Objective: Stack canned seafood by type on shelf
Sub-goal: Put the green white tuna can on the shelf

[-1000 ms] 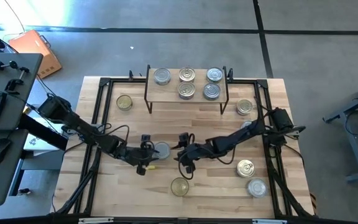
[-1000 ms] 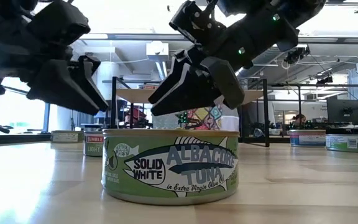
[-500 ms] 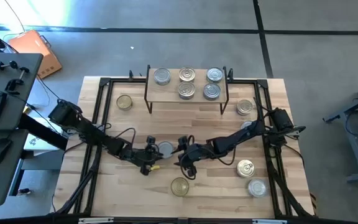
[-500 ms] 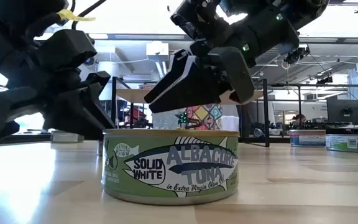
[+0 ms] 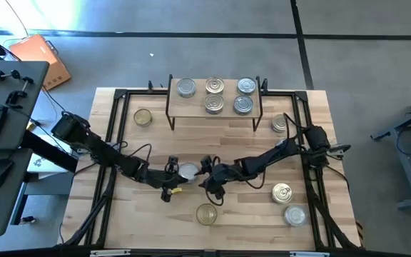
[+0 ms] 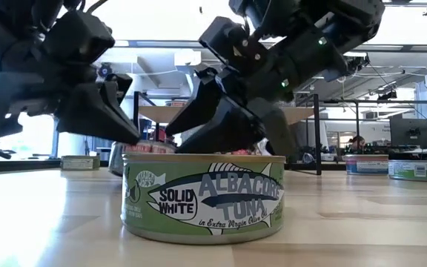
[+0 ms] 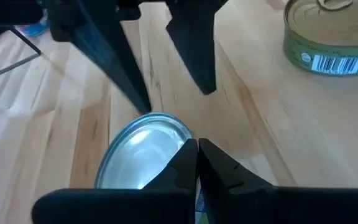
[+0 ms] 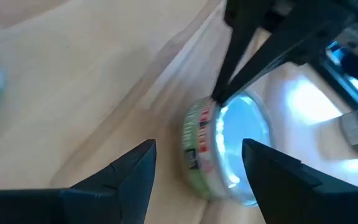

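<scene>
Near the middle of the surface (image 5: 155, 143), a silver-topped tin (image 5: 188, 171) is flanked by both grippers: the left gripper (image 5: 172, 173) is held just beside it on one side with its fingers (image 7: 191, 163) pressed together, their tips pinching the tin's rim and holding it tilted, while the right gripper (image 5: 207, 175) is poised on the other side with its fingers (image 8: 132, 171) spread apart, the tin seen just beyond the gap in the right wrist view. At the far edge of the surface the shelf (image 5: 215, 100) is set, and five tins are carried on it: three in the back row (image 5: 215, 86) and two in front (image 5: 224, 104), towards its right end. A gold-topped tin (image 5: 143, 118) is found near the far left corner, just left of the shelf, and a silver one (image 5: 280, 123) just right of the shelf. Close to the near edge, a green-labelled tuna tin (image 5: 206, 213) is placed, filling the low view. Two more tins (image 5: 288, 203) are seen towards the near right corner, one just behind the other
</scene>
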You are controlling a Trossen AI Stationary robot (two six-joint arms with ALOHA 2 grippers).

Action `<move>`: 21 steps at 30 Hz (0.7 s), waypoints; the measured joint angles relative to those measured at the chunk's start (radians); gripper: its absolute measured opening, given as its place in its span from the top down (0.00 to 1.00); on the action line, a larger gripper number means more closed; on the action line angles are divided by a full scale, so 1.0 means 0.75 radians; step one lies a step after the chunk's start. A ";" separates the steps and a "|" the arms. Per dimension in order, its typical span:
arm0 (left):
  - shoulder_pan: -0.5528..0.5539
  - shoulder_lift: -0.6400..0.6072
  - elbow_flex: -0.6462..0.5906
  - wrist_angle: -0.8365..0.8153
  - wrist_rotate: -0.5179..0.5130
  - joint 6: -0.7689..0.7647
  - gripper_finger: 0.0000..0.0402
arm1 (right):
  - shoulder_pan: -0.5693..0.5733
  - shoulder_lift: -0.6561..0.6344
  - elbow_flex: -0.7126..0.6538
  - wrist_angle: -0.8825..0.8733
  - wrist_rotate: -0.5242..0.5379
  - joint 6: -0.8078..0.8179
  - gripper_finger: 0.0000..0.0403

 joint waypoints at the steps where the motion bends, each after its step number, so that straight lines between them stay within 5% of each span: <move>1: 0.001 -0.010 0.001 -0.003 -0.006 -0.001 1.00 | -0.007 0.000 0.000 0.014 -0.003 -0.013 0.42; 9: 0.030 -0.044 0.001 0.026 -0.022 -0.021 1.00 | -0.052 0.068 0.002 0.177 -0.120 -0.194 0.42; 17: 0.045 -0.045 0.003 0.108 -0.026 -0.008 1.00 | -0.056 0.163 0.002 0.327 0.121 -0.333 0.43; 21: 0.035 -0.045 0.003 0.110 -0.056 -0.007 1.00 | -0.055 0.163 0.002 0.320 0.142 -0.228 0.54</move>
